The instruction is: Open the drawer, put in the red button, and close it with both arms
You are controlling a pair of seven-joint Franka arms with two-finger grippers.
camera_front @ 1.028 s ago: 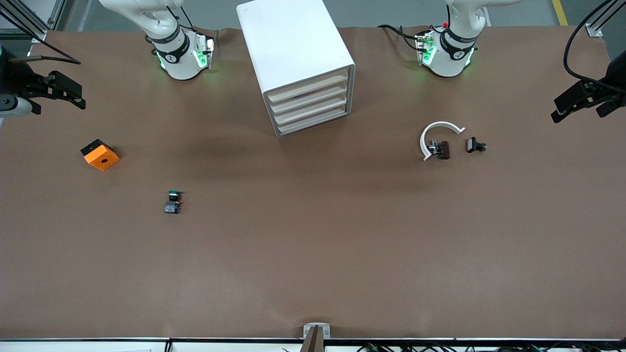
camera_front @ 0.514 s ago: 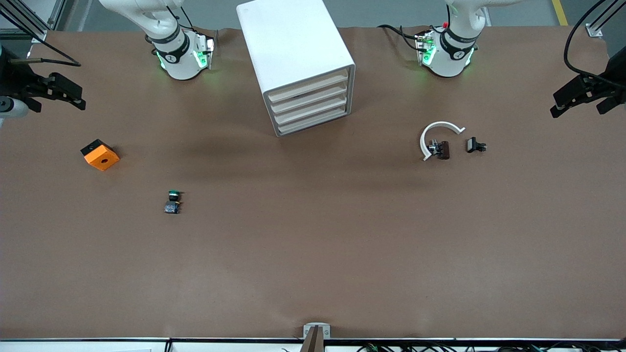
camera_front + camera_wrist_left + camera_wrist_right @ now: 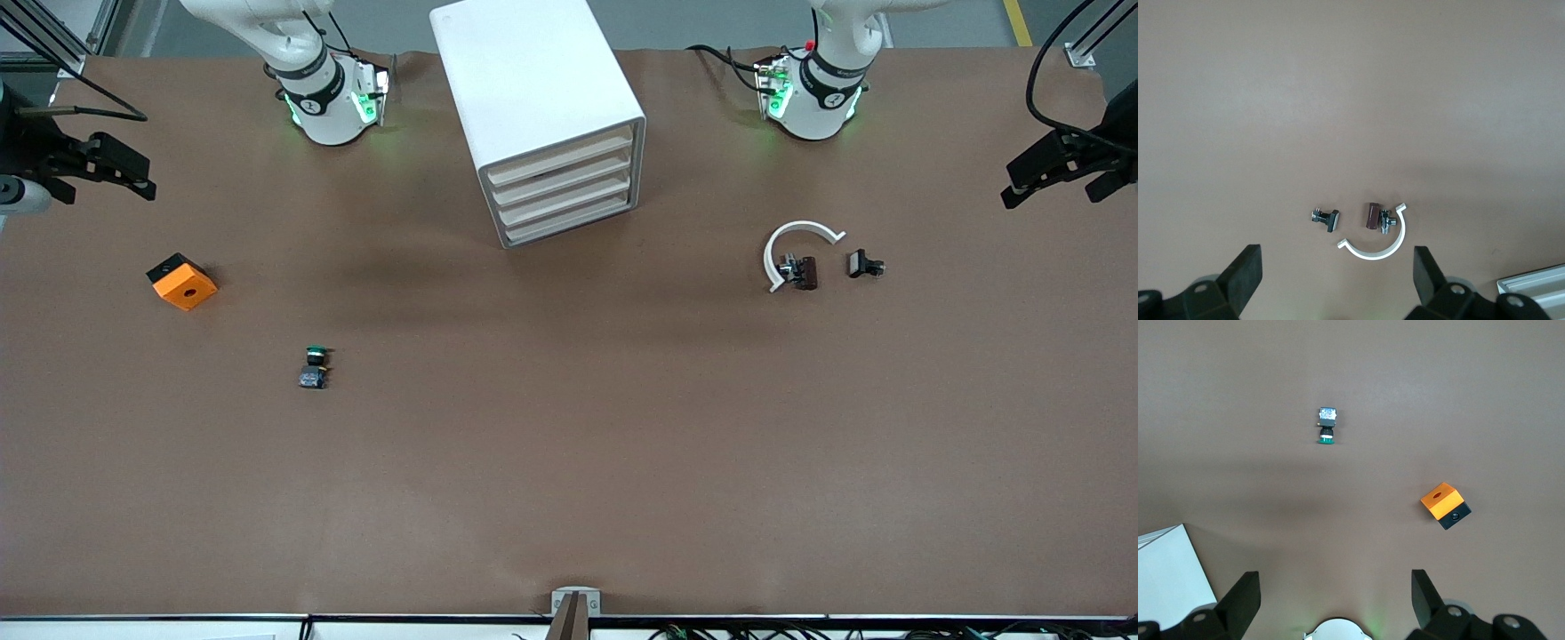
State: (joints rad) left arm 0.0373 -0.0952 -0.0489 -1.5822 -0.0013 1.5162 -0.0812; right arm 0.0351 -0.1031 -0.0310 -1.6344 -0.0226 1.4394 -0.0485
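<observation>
At the counter's (image 3: 569,462) two ends, in the front view, both pincers are held up in the air: the left pincer (image 3: 1058,188) over the edge at the left arm's end, the right pincer (image 3: 100,182) over the edge at the right arm's end. Between them the cabinet (image 3: 524,80) is seen, with all four drawers shut. The top drawer (image 3: 562,160) and its fellows are faced toward the front camera, turned a little toward the left pincer, and each front's long axis lies level across the cabinet. Nothing of the task is judged done; opening, loading and closing remain.

In the left wrist view, the left pincer (image 3: 1337,267) is spread wide and empty above a white clip (image 3: 1375,250).

In the right wrist view, the right pincer (image 3: 1335,587) is likewise spread wide and empty. Only a green switch (image 3: 1327,425) and an orange block (image 3: 1443,505) are found below it. The red button can be made out beside the white clip.
</observation>
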